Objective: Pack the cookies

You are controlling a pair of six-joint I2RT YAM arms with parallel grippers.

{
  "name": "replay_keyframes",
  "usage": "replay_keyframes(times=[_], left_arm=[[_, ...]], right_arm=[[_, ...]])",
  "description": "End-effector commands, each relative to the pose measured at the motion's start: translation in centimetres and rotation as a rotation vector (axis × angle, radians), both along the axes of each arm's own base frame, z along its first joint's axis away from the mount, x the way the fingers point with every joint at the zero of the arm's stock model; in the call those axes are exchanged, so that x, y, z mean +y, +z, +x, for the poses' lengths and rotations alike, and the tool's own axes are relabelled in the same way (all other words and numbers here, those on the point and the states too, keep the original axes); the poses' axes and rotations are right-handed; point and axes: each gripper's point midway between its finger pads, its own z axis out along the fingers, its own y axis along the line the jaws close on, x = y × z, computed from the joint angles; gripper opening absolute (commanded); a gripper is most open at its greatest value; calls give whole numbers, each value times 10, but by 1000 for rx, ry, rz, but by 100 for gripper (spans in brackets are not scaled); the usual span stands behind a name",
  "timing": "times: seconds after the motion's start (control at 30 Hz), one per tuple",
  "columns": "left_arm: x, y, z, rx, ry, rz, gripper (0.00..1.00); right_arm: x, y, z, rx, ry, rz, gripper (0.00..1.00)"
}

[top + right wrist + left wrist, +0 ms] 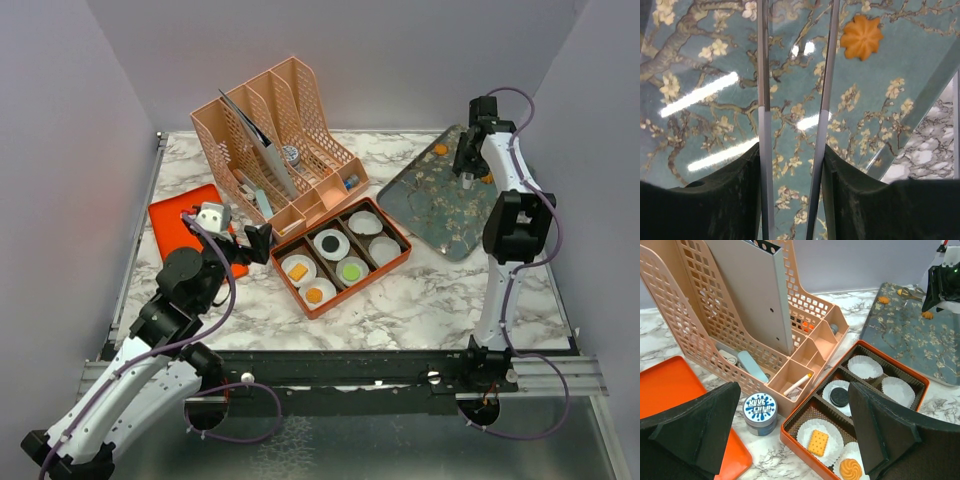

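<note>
Only writing I can spot is on the lid of the little round tin (760, 409). It's standing on the counter (655, 342) just in front of the peach desk organizer (690, 305). The lid is white with a blue splash shape, and there are two short lines of white Korean lettering on the blue. It's too small and soft in the left wrist view for me to read the characters for sure.
</note>
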Motion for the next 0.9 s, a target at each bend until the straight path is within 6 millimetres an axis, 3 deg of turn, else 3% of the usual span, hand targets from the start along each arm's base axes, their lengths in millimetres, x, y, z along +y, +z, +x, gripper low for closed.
replay_keyframes(times=[0.0,0.47,0.87], left_arm=[[-3,-2,2,-3,-10,8,99],[-4,-6,6,10,-1,25,99],[-4,-7,6,12,1,29,99]], right_arm=[[-15,0,18,-36,-22,-30,47],[-31,-22,46,-74,-32,-23,48],[-30,-35,63,-90,9,-2,46]])
